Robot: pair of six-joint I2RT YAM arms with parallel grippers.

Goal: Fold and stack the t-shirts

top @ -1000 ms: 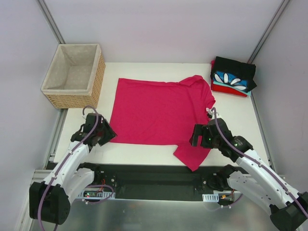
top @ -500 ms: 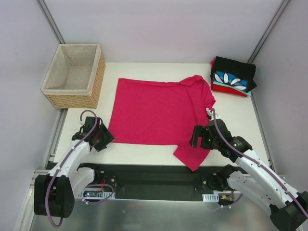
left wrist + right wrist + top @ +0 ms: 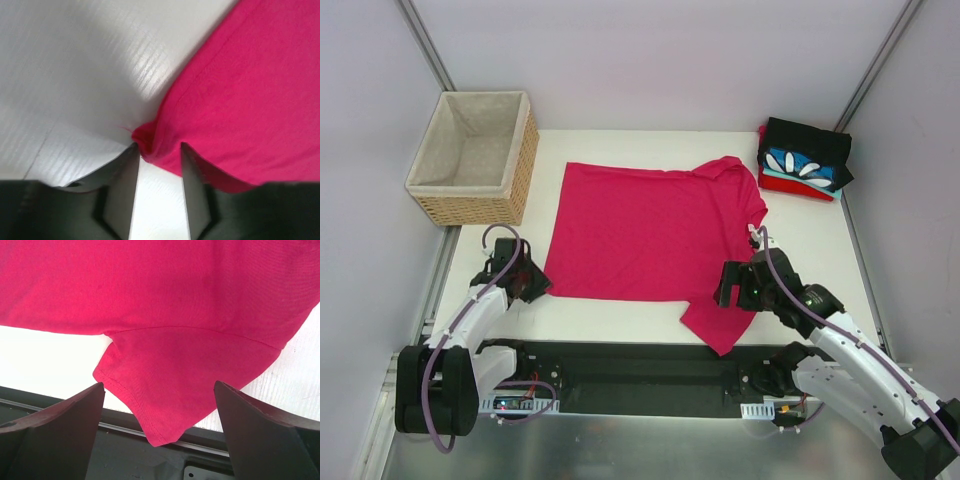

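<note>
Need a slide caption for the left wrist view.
Left gripper straddles the bunched corner of the magenta t-shirt on the white table.

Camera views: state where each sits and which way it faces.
Top external: overhead, behind, looking down on the table; left arm and right arm show.
Left wrist: on the left arm, facing a corner of the pink t-shirt; left tool shows.
Right wrist: on the right arm, facing its sleeve; right tool shows.
Shared: the pink t-shirt.

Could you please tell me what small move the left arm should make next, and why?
Probably close the left gripper on the near-left hem corner of the pink t-shirt: that corner sits bunched between its parted fingers, not visibly pinched. The right gripper hangs wide open over the near sleeve.
</note>
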